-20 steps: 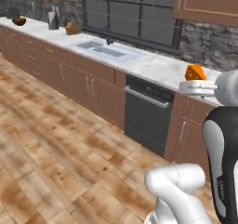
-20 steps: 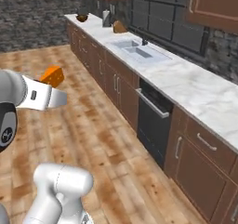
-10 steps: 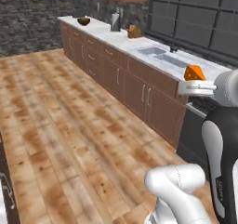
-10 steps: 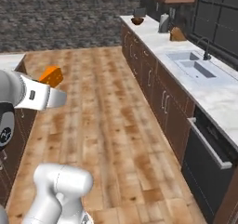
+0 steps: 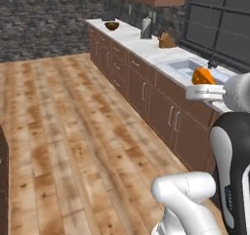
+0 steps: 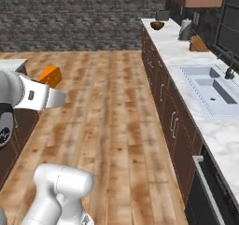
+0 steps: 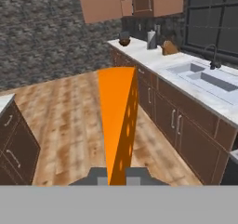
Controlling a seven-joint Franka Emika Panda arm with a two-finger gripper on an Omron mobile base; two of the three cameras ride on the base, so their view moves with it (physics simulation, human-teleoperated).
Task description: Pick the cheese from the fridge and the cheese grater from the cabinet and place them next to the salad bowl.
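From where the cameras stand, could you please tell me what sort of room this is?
A home kitchen, by the look of it: a long marble-topped counter over brown drawer units, a sink set into it below a dark window, and wooden wall cabinets above.

One orange cheese (image 7: pixel 118 121) wedge. One salad bowl (image 5: pixel 112 26), one grey cylinder (image 5: pixel 146 28) with a white top, and one brown block (image 5: pixel 166 40) stand on one long worktop (image 6: pixel 186 65). One sink (image 6: pixel 210 88) with one tap (image 6: pixel 228 65).
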